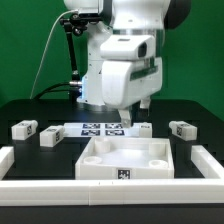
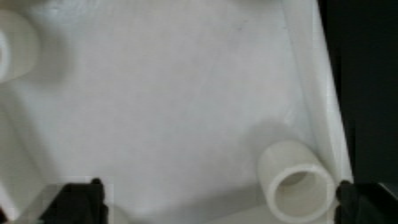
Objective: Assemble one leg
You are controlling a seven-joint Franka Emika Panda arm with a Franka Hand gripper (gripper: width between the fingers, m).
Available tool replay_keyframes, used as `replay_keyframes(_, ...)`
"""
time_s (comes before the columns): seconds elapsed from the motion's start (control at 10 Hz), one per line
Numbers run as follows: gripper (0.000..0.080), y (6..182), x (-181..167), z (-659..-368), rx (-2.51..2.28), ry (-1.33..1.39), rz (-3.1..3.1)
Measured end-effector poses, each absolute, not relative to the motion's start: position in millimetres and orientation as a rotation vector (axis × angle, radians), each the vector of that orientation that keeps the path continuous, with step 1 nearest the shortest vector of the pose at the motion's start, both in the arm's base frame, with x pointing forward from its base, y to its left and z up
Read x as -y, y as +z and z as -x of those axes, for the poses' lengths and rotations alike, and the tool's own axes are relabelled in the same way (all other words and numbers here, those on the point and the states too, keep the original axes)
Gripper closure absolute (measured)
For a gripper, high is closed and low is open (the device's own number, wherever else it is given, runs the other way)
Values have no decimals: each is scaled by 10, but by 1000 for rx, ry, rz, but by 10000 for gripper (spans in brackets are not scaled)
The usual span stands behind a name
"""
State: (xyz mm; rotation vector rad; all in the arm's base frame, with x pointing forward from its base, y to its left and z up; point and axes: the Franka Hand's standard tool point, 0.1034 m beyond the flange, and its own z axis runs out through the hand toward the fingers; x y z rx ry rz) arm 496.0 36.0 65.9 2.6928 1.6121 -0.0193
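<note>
A low white wall (image 1: 110, 191) runs along the front of the black tabletop (image 1: 60, 155), with white side pieces at both ends. Just behind it sits the big white square tray (image 1: 128, 160), with round sockets in its corners and a small black-and-white tag on its front face.

Behind the tray lies the marker board (image 1: 98, 128), flat on the tabletop. The robot arm (image 1: 125, 60) comes down over this spot, and its jaws (image 1: 127, 116) hang just above the back edge of the tray. In the wrist view the two dark finger tips (image 2: 79, 200) stand well apart near the edges of the picture, so the jaws are open and hold nothing. Between them is the white floor of the tray, with one round socket (image 2: 297, 178) close by.

The legs are small white blocks with tags, lying on the tabletop. Two lie on the exterior view's left: one leg (image 1: 25, 127) and another leg (image 1: 51, 136) just beside it. A third leg (image 1: 183, 129) lies on the exterior view's right, well apart from the jaws. A fourth small block (image 1: 143, 128) lies near the jaws.
</note>
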Motion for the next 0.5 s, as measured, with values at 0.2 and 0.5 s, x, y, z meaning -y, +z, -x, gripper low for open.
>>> replay_keyframes(0.2, 150, 689, -345, -4991, -1603, -9, -2695)
replay_keyframes(0.5, 150, 607, -352, -4904, -1773, -4, -2587)
